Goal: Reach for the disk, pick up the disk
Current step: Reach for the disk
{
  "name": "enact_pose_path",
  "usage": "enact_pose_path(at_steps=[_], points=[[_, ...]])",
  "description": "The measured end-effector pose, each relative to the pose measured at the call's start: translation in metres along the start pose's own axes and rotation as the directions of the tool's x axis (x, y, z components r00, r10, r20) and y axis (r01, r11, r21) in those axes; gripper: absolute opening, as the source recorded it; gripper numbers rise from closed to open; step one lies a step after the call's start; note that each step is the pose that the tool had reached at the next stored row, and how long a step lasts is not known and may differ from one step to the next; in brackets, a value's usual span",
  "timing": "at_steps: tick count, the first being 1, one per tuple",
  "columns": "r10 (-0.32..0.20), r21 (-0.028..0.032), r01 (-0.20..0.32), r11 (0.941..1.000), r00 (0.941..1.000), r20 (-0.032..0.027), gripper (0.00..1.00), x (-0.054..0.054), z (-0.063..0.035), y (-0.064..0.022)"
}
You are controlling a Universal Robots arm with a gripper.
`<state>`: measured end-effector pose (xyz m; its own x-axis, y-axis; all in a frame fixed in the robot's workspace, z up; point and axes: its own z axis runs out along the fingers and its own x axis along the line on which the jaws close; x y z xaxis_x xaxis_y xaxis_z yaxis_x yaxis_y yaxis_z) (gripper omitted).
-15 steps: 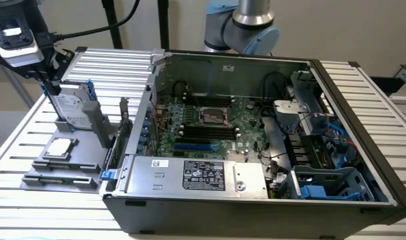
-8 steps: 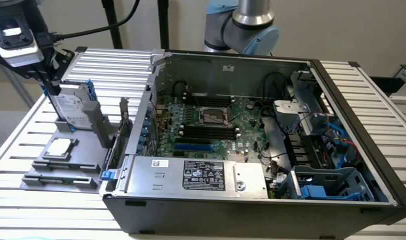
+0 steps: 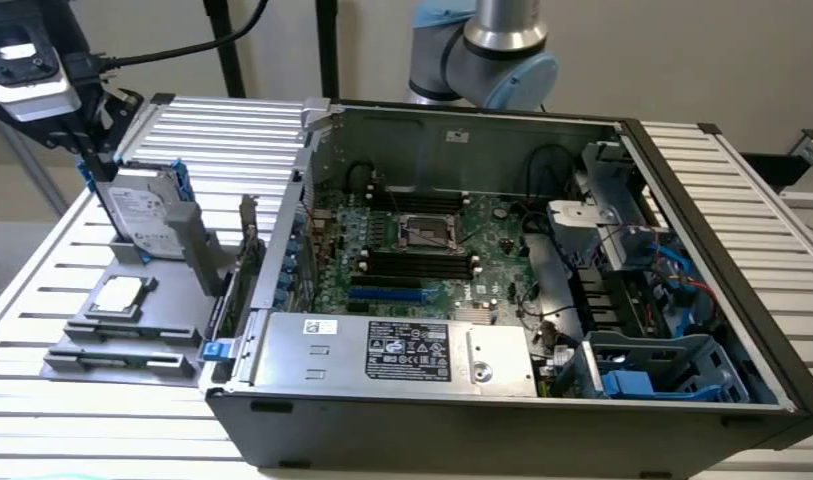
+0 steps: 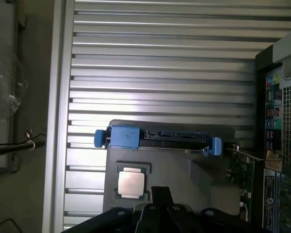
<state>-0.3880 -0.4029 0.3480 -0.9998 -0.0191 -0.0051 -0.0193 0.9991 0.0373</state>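
Note:
The disk (image 3: 145, 214) is a silver-grey hard drive with a white label and blue rails. It stands on edge in a grey holder (image 3: 179, 275) at the exterior view's left. My gripper (image 3: 97, 168) hangs just above the disk's upper corner, a little to the exterior view's left, and appears not to touch it. In the wrist view I look down on the disk's top edge (image 4: 157, 138), with a blue rail at each end. My gripper (image 4: 160, 206) sits a short way off from that edge, over the grey holder (image 4: 194, 174).
A small square processor chip (image 3: 119, 295) (image 4: 131, 183) lies on the grey holder beside the disk. An open computer case (image 3: 513, 400) stands at the exterior view's right, with a motherboard and a silver box with a black label (image 3: 406, 350). A slatted metal table (image 3: 233, 130) lies underneath.

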Motion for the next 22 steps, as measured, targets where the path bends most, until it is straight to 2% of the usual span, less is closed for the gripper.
enact_pose_path(at_steps=[4, 10, 16, 22], points=[[0.0, 0.0033, 0.0, 1.0, 1.0, 0.002, 0.11, 0.007, -0.0008, 0.0112], [0.0, 0.0163, 0.0, 0.9999, 1.0, 0.0027, 0.11, 0.019, -0.0003, 0.0285], [0.0, 0.0294, 0.0, 0.9996, 1.0, 0.0024, 0.11, 0.024, 0.0005, 0.0508], [0.0, 0.03, 0.0, 0.9996, 1.0, 0.0024, 0.11, 0.028, 0.0006, 0.053]])
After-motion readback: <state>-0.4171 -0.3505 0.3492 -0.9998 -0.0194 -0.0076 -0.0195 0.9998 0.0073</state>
